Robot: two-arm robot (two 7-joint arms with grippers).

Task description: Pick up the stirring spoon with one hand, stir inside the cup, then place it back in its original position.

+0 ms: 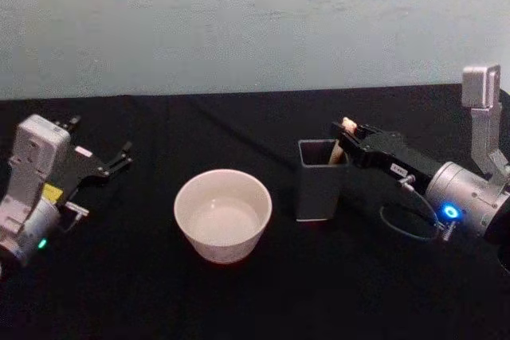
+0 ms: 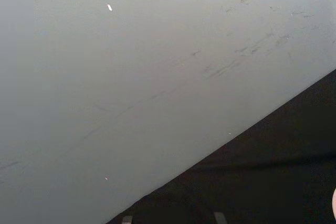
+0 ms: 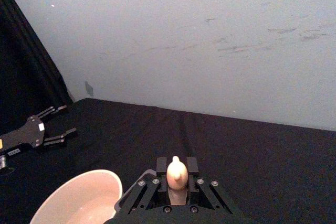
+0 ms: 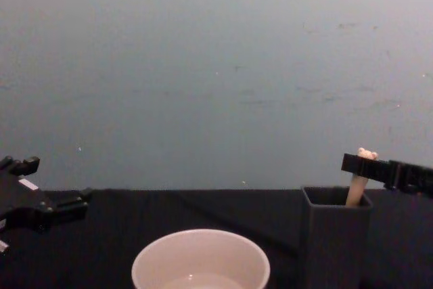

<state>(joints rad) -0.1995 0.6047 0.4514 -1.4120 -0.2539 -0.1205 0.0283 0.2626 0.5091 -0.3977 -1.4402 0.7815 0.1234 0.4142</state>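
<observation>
now right end effector (image 1: 347, 136) around stirring spoon (image 1: 344, 138)

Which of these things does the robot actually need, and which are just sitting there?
Needed:
- stirring spoon, handle between the right gripper fingers
- cup
- dark holder box, the spoon stands in it

Just there:
- left gripper, idle, fingers open
- black tablecloth

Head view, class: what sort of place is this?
Probably a robot test bench: a black-draped table against a bare wall, with just a cup, a grey holder box and two grippers.
</observation>
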